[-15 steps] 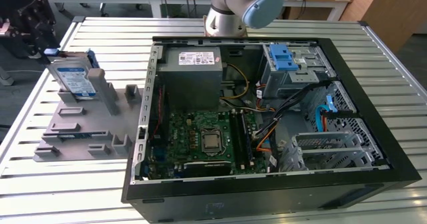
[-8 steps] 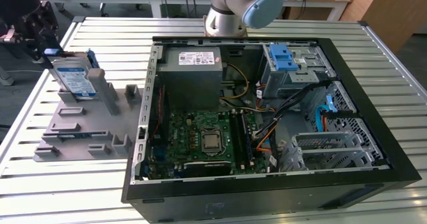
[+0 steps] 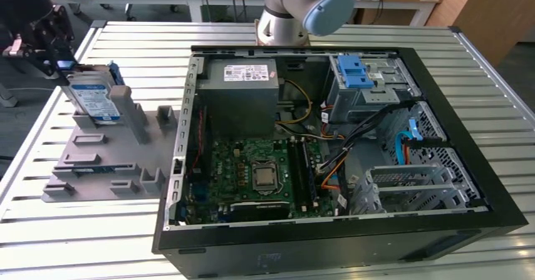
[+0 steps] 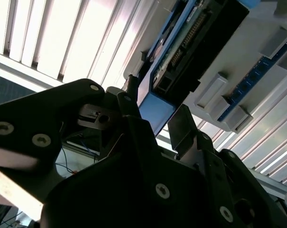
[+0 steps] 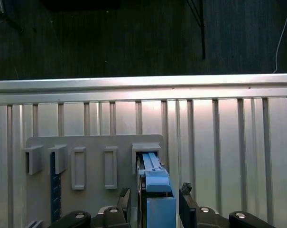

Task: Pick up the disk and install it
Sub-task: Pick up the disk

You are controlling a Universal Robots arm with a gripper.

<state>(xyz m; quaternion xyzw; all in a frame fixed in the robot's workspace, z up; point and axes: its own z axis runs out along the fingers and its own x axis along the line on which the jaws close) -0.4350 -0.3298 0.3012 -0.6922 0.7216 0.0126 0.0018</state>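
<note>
**Entry 1: the disk** [image 3: 90,98]. We log it standing on edge in a slot of the grey rack [image 3: 117,148], at the upper left of the exterior view. The rack lies on the slatted metal surface [image 3: 84,242], and the disk is well apart from the open computer case [image 3: 334,245] at centre frame. It is not yet lifted and not yet installed.

**Entry 2: the claw** [image 3: 57,57]. We place it at the disk's upper end, nearer the upper left corner of the exterior view. In the first wrist view the claw [image 5: 156,191] has its fingers [image 5: 188,206] one on each side of the disk [image 5: 155,178]. A thin gap shows at either flank, so we judge it released, astride but not clamped (the gaps are slight, and we hold this loosely).

**Entry 3: relation.** The disk lies straight ahead of the claw, between the fingers. Its long axis runs from the claw down into the rack slot, and its flat faces are turned toward the fingers.
</note>
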